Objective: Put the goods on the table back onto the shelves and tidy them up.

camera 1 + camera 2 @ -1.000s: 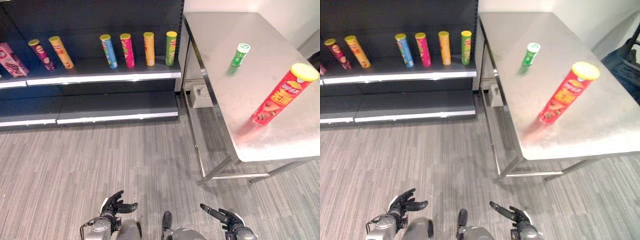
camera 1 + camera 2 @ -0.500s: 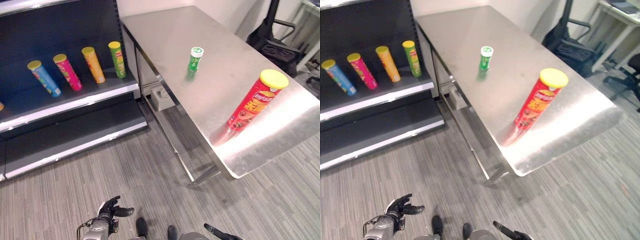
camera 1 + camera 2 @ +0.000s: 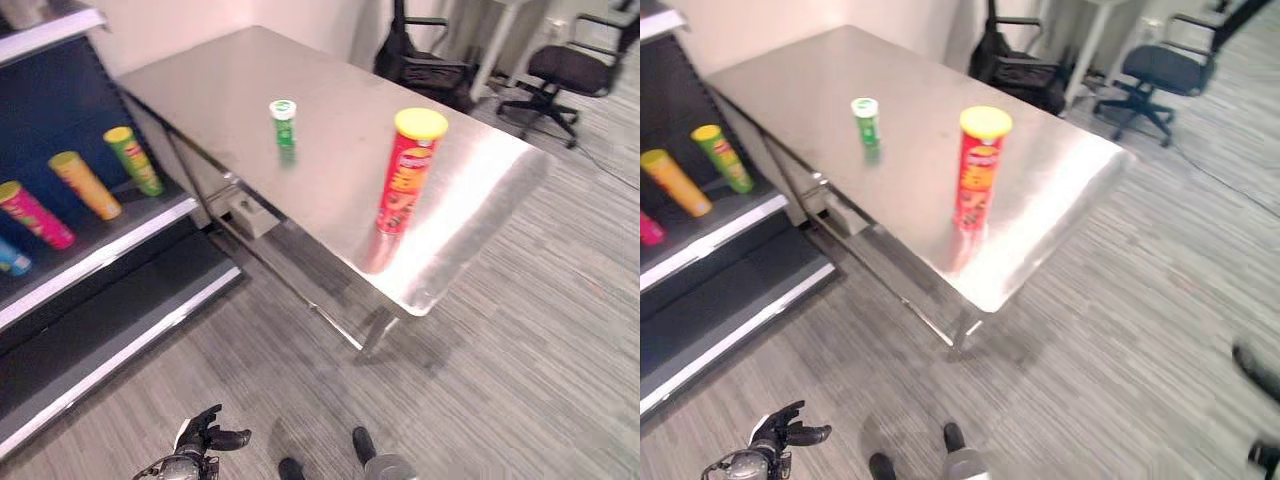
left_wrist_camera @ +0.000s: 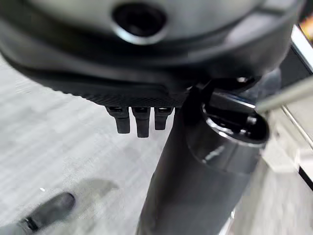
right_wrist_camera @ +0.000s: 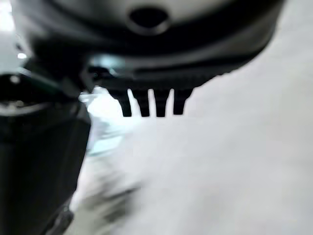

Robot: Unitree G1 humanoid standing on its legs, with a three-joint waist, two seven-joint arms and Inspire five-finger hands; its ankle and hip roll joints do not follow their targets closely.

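Left eye view: red can (image 3: 407, 172) stands well apart from left hand (image 3: 203, 436).

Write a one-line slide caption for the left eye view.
Tall red yellow-lidded crisp tube and small green canister standing on steel table beside dark shelves.

Two cans stand on the table (image 3: 470, 190): one tall red can (image 3: 405, 175) with a yellow lid and one small green can (image 3: 284, 124). Four cans show on the shelf (image 3: 95, 255): green (image 3: 133, 160), orange (image 3: 84, 184), pink (image 3: 32, 214), blue (image 3: 10, 258). Two office chairs: one (image 3: 575, 65), another (image 3: 425, 70).
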